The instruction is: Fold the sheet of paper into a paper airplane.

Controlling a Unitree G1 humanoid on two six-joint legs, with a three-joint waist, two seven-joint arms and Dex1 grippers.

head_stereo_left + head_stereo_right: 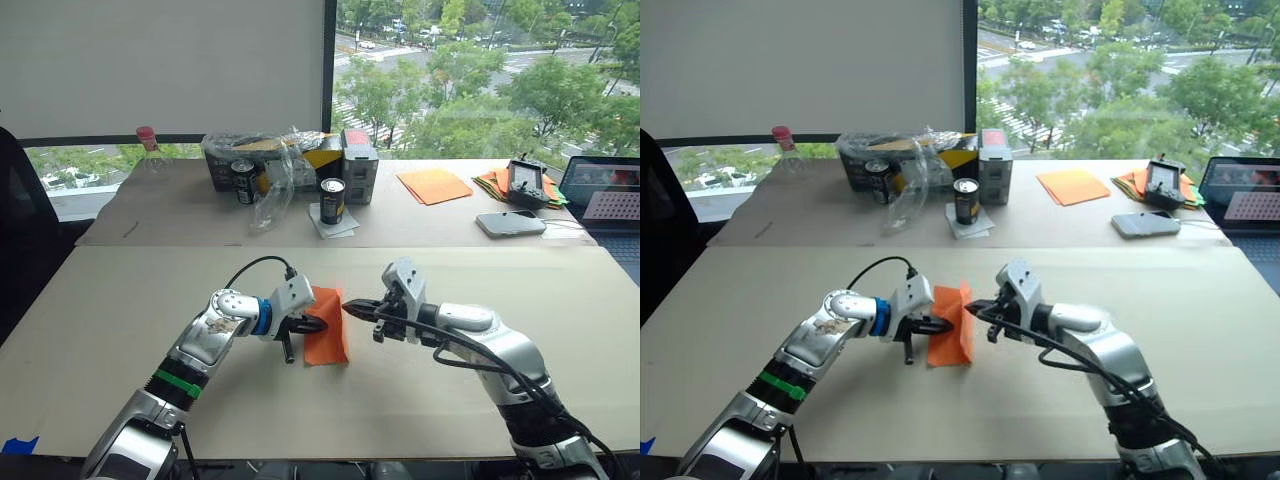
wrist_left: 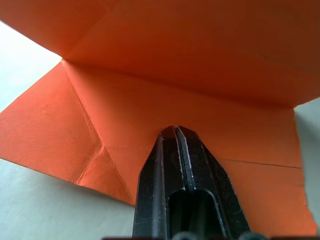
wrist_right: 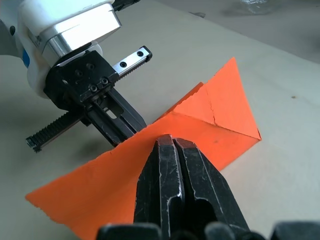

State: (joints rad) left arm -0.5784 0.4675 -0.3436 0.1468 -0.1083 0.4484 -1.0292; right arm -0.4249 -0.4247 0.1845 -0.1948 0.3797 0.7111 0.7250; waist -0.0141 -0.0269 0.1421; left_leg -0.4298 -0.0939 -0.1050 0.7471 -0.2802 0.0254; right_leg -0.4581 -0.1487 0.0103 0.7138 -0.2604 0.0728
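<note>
Left tool (image 1: 318, 324), right tool (image 1: 350, 309): both shut, pressing against thin creased orange sheet of paper (image 1: 327, 340), part-folded, pointed corner.

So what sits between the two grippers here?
Only the sheet of paper, partly folded: the left gripper and right gripper, both shut, press it from opposite sides, per the right wrist view.

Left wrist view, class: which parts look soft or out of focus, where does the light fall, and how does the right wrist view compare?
Left wrist view: the left gripper looks soft up close, while creases in the sheet of paper read clearly; the raised flap is shaded, darker toward the fold. Right wrist view: the right gripper shows a faint sheen, and the table lies in diffuse daylight.
</note>
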